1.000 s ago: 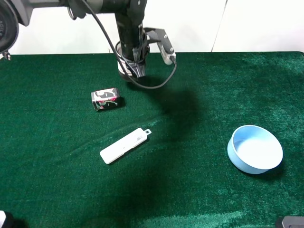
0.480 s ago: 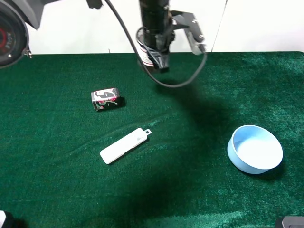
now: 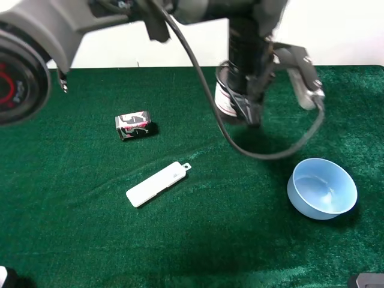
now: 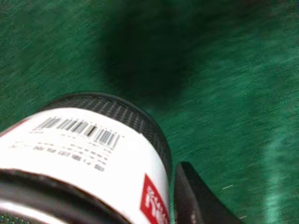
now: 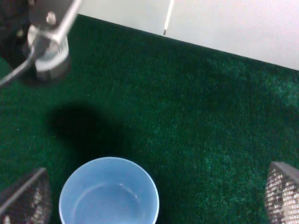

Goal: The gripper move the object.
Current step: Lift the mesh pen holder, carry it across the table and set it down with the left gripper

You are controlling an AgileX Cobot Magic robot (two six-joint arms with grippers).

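The black wire-mesh pen cup [image 3: 224, 96], with a white label and a small red mark, hangs above the green cloth, right of centre near the back. My left gripper [image 3: 247, 107] is shut on it, with thick black cables looping around. The left wrist view shows the cup [image 4: 88, 149] close up, a barcode on its label, one dark finger [image 4: 196, 203] against its side and its shadow on the cloth below. My right gripper [image 5: 154, 205] is open and empty, low at the front right, with its mesh-padded fingers [image 5: 28, 200] wide apart.
A light blue bowl [image 3: 322, 188] stands at the right, below and to the right of the cup; it also shows in the right wrist view [image 5: 110, 193]. A small black-pink box [image 3: 133, 125] and a flat white case [image 3: 159, 183] lie on the left half. A white wall lies behind the table's far edge.
My left arm has carried the cup from the back left-centre to the right and a little forward, toward the bowl's side. The box, case and bowl have not moved.
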